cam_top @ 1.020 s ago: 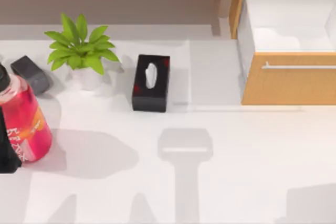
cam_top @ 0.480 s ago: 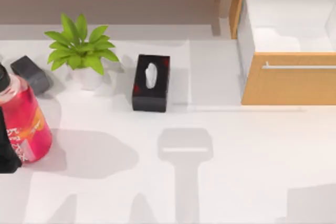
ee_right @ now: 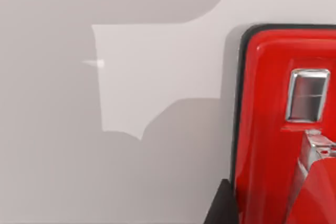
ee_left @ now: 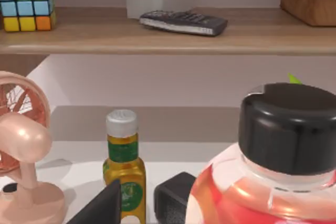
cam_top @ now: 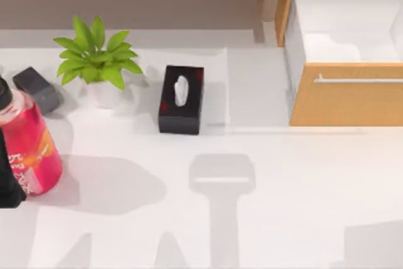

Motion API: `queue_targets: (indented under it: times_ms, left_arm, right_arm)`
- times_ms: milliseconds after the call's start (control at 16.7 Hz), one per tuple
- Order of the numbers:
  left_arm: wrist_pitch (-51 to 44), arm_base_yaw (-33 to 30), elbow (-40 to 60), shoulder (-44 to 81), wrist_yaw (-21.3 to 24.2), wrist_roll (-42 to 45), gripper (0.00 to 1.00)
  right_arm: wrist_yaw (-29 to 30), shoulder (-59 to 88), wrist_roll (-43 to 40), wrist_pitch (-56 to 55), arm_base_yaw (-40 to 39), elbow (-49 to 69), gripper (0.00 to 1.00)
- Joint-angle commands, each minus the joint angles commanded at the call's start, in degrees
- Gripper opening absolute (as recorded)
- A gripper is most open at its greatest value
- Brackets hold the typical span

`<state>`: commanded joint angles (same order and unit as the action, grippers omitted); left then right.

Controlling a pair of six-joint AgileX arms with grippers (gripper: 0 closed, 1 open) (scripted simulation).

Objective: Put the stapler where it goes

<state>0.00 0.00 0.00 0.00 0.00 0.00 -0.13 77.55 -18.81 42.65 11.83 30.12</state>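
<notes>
The stapler (ee_right: 283, 129) is glossy red with a black rim and a small metal plate. It lies on the white table surface, close under my right wrist camera. A dark part of my right gripper (ee_right: 220, 205) sits at its edge. The wooden drawer (cam_top: 346, 96) stands pulled open at the table's back right, with a white inside. My left gripper (ee_left: 100, 211) shows as a dark wedge beside a pink bottle with a black cap (ee_left: 278, 171). That bottle (cam_top: 28, 146) stands at the table's left edge.
A potted green plant (cam_top: 97, 61), a black tissue box (cam_top: 181, 99) and a dark grey block (cam_top: 36, 88) stand at the back left. A yellow oil bottle (ee_left: 123, 171) and pink fan (ee_left: 21, 145) are near the left gripper. A wooden shelf (ee_left: 157, 32) holds a remote and cube.
</notes>
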Motion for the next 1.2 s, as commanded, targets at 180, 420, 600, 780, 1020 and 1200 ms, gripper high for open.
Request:
queue_targets:
  times_ms: [180, 420, 600, 780, 1020, 1200]
  left_arm:
    - [0.00, 0.00, 0.00, 0.00, 0.00, 0.00, 1.00]
    - [0.00, 0.00, 0.00, 0.00, 0.00, 0.00, 1.00]
    - [0.00, 0.00, 0.00, 0.00, 0.00, 0.00, 1.00]
    - [0.00, 0.00, 0.00, 0.00, 0.00, 0.00, 1.00]
    - [0.00, 0.00, 0.00, 0.00, 0.00, 0.00, 1.00]
    - [0.00, 0.00, 0.00, 0.00, 0.00, 0.00, 1.00]
  right_arm:
    - [0.02, -0.06, 0.04, 0.02, 0.01, 0.06, 0.00]
    - [-0.03, -1.53, -0.03, 3.29, 0.05, 1.75, 0.00]
    - [0.00, -3.57, -0.11, 7.51, 0.08, 3.92, 0.00]
    - [0.04, -4.43, -0.11, 9.12, 0.09, 4.78, 0.00]
    - [-0.05, -4.31, 0.12, 8.80, -0.16, 5.17, 0.00]
    - [-0.53, -3.85, 1.51, 7.63, -1.96, 10.51, 0.00]
